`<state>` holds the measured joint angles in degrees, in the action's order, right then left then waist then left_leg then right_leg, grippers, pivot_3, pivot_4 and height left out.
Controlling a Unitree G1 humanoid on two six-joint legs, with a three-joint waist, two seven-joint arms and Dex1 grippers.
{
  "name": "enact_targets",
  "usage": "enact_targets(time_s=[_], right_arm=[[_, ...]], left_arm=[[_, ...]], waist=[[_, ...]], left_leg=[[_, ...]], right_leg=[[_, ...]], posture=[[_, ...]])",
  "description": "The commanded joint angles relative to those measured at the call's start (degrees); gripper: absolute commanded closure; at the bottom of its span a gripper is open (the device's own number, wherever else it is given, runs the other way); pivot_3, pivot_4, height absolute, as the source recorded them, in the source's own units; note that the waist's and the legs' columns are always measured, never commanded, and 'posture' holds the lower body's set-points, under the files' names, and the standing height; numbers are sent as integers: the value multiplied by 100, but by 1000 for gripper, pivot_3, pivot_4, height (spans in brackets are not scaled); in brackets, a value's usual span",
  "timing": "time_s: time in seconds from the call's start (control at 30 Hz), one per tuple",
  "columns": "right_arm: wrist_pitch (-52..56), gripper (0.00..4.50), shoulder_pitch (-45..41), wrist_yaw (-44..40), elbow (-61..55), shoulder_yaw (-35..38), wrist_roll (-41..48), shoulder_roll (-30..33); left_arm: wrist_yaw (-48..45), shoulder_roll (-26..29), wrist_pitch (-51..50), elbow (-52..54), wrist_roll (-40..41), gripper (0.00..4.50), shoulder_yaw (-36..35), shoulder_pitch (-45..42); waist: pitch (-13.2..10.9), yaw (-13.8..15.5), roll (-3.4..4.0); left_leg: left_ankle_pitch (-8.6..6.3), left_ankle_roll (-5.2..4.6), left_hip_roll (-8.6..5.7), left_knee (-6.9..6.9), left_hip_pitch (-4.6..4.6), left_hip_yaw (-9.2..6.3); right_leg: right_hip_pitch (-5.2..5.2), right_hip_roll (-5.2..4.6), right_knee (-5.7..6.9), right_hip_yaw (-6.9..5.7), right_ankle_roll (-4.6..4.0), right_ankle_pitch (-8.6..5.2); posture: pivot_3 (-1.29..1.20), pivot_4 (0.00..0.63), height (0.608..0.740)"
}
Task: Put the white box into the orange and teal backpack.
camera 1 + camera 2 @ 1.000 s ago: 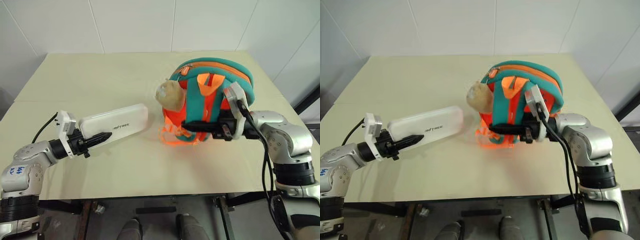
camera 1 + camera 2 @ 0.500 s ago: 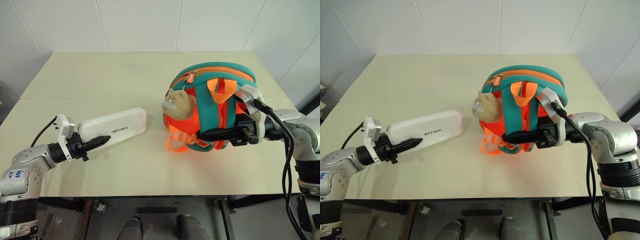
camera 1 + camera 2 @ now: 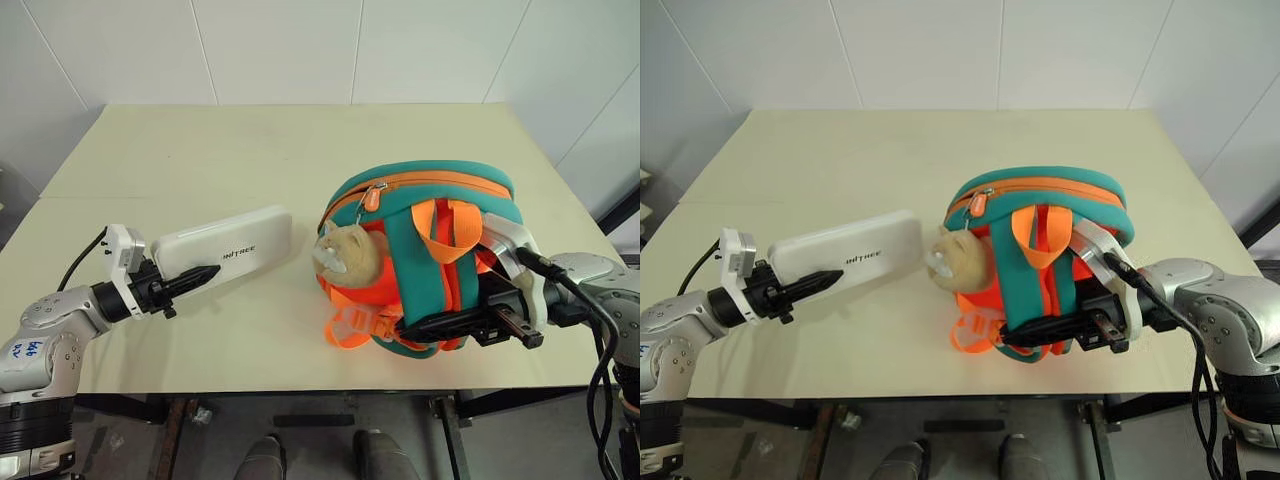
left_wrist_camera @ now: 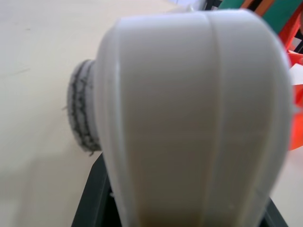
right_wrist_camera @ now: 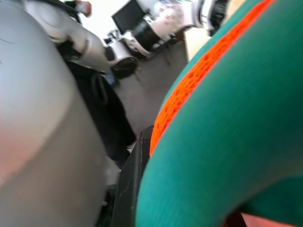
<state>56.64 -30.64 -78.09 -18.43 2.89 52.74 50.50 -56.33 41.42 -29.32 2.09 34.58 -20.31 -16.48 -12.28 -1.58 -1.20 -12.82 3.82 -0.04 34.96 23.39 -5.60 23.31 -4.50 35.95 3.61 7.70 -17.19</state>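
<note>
White box (image 3: pixel 226 248) — stiff, smooth, likely light — is clamped at its near-left end by the left gripper (image 3: pixel 190 279), while the right gripper (image 3: pixel 450 325) pinches the backpack (image 3: pixel 420 250) strap — soft, floppy.

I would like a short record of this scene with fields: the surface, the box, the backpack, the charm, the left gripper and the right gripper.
surface: beige table
box: white box, held at its near end, its far end pointing toward the backpack, a gap between them
backpack: orange and teal backpack, on the table's right side, zipper looks open
charm: tan plush toy charm, on the backpack's side facing the box
left gripper: left gripper, shut on the white box
right gripper: right gripper, shut on the backpack's teal strap
</note>
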Motion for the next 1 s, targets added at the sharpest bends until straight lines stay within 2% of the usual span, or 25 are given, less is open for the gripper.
enact_targets(time_s=[0.03,0.27,0.53,0.73,1.0], right_arm=[[-394,4479,-83,-90,367,-98,-390,122],[-670,4479,-173,-142,793,-248,-697,61],[-879,4479,-268,-158,1073,-475,-927,-98],[-808,4479,-365,-86,1024,-555,-909,-295],[-782,4479,-389,-104,872,-651,-914,-412]], left_arm=[[-127,159,-2,461,369,3185,-213,-164],[-43,350,-328,1142,1027,3185,-578,-181],[-11,451,-514,1660,1247,3185,-418,-158],[-311,556,-223,1353,825,3185,159,-468],[-1000,480,593,561,-117,3185,1365,-1400]], waist=[[0,1,0],[-1,-3,-1],[-1,-9,-1],[-1,-4,-2],[0,-7,-2]], left_leg=[[0,0,-1,5,0,0],[0,0,2,-1,0,-1],[-1,-1,0,5,-5,0],[-1,-1,0,8,-10,-1],[-1,-1,-1,7,-11,-1]], right_leg=[[-4,0,-1,0,1,1],[-4,0,-5,1,1,2],[-8,1,-1,1,3,3],[-21,2,-5,1,4,4],[-26,3,-11,0,4,4]], posture=[[0,150,740],[0,150,740],[0,150,740],[0,150,740],[0,150,740]])
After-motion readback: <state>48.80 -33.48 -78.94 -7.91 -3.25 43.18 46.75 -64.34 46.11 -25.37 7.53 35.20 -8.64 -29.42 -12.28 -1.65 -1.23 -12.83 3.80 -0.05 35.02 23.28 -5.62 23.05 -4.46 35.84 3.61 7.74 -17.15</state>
